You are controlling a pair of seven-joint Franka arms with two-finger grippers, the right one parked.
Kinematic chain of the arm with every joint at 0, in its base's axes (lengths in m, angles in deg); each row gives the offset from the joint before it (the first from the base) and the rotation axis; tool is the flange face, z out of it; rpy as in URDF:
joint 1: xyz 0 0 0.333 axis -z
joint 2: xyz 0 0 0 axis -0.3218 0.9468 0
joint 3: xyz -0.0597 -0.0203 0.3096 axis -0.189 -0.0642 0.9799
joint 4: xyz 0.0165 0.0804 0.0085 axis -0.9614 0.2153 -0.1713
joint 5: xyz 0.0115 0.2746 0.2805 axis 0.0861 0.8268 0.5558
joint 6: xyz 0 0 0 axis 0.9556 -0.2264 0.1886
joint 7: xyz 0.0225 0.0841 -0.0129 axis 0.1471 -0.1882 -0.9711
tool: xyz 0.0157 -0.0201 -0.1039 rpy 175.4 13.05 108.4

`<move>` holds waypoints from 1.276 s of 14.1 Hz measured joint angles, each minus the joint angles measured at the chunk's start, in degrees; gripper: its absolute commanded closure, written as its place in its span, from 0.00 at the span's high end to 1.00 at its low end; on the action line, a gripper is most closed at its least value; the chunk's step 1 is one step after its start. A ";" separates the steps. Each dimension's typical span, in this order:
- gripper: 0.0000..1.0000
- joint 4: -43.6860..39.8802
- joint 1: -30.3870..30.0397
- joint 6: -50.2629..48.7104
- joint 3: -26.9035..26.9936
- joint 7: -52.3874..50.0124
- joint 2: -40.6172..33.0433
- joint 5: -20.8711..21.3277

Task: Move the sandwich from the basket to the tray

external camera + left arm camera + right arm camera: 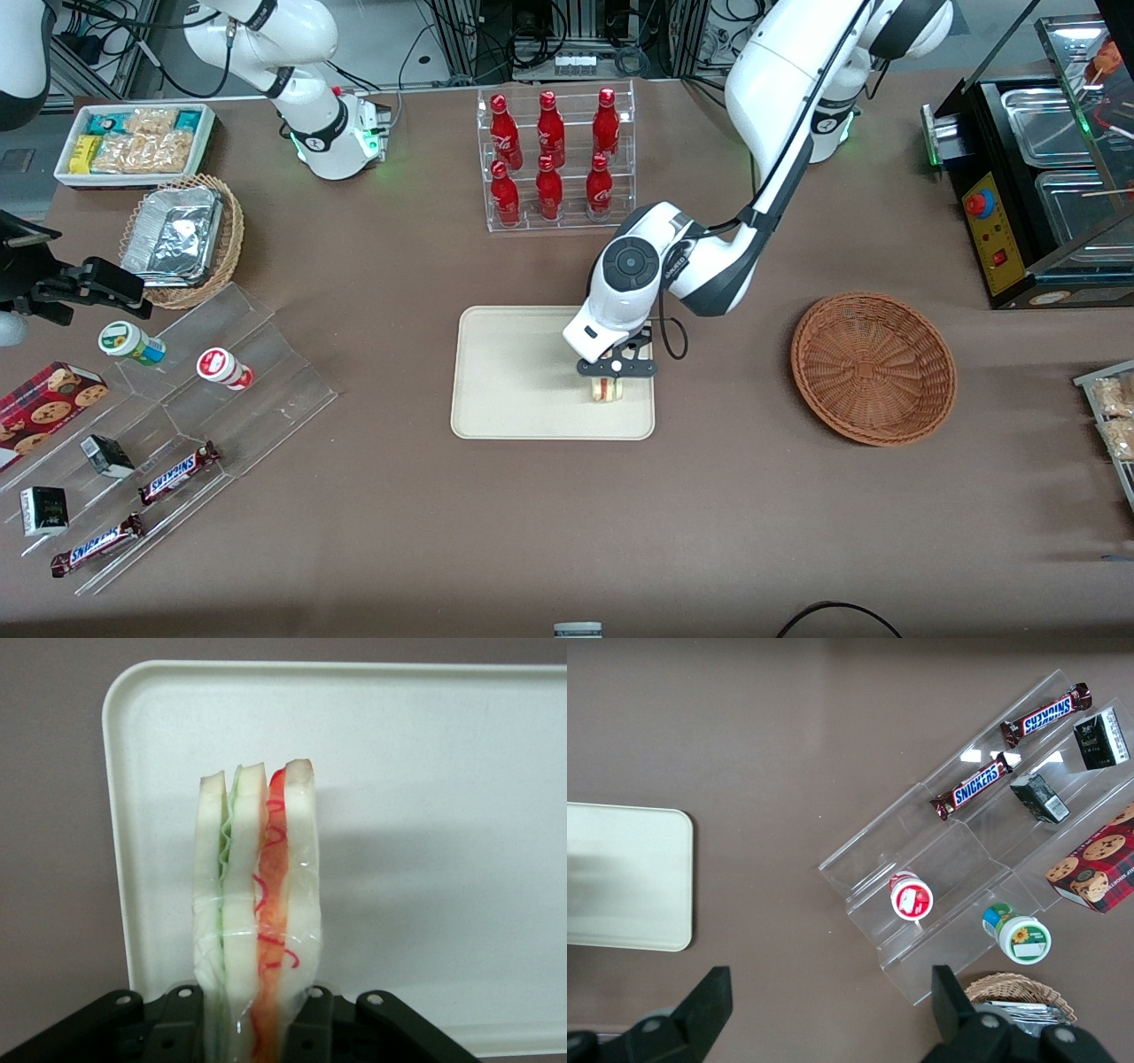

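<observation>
My left gripper (611,379) hangs over the cream tray (505,372), at its end nearer the reddish-brown wicker basket (873,368). It is shut on the clear-wrapped sandwich (604,389), which stands on edge at or just above the tray surface. In the left wrist view the sandwich (259,904) shows pale bread with green and red filling, pinched between the black fingers (310,1028), with the tray (443,815) below it. The basket holds nothing and lies toward the working arm's end of the table.
A clear rack of red bottles (554,159) stands farther from the camera than the tray. A clear stepped shelf with snack bars and cups (168,425), a tan basket of foil containers (182,235) and a white snack bin (133,142) lie toward the parked arm's end.
</observation>
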 measured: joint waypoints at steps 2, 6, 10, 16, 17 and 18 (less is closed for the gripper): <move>0.28 0.00 -0.01 0.02 0.02 0.86 1.37 0.00; 0.69 -0.21 -0.07 0.32 0.07 1.45 3.13 0.00; 1.00 -0.93 -0.13 0.32 0.13 1.65 3.09 0.00; 1.00 -1.83 -5.58 -13.50 0.97 1.48 -7.53 -0.03; 1.00 -1.75 -7.52 -16.24 1.01 1.80 -10.14 -0.03; 1.00 -1.56 -9.11 -18.32 1.12 2.12 -12.49 -0.02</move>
